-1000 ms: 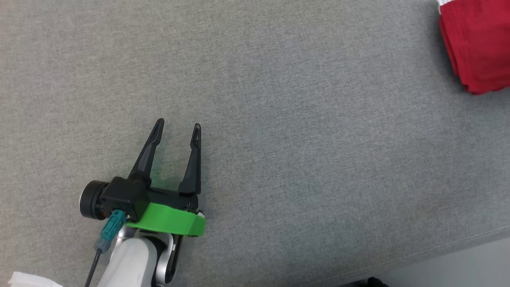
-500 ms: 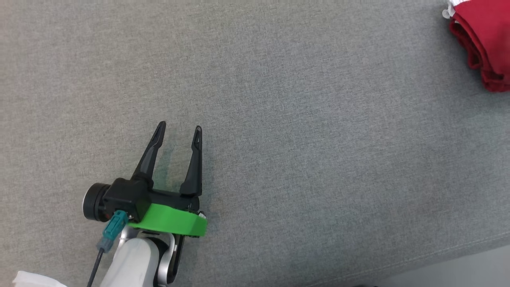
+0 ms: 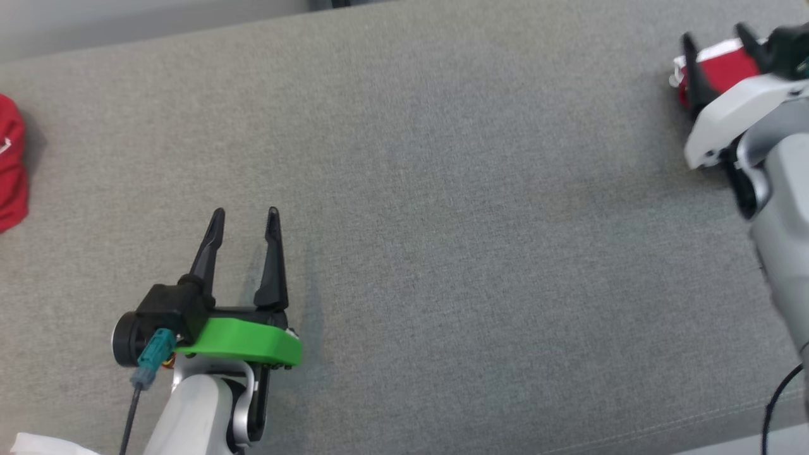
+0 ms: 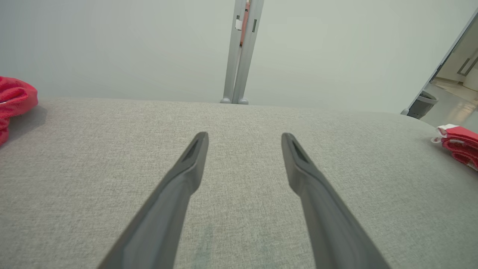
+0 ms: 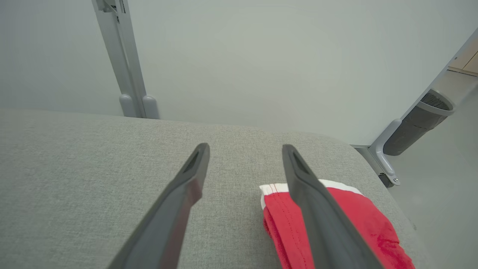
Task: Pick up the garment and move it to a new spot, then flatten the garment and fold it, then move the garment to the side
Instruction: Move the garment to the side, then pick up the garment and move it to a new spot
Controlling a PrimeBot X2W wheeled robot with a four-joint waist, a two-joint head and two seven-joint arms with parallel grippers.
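Head view: left gripper [image 3: 245, 212] spread and empty over grey surface [image 3: 442, 189]; right gripper [image 3: 713, 35] at far right, over garment [image 3: 723, 63] — folded, red, white trim. Left wrist: fingers apart, nothing between. Right wrist: fingers apart, nothing between — one crosses the garment [image 5: 358, 220], possibly touching.

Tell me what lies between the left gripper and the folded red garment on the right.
Just bare grey cushion: the head view shows that stretch running from the left gripper to the folded red garment.
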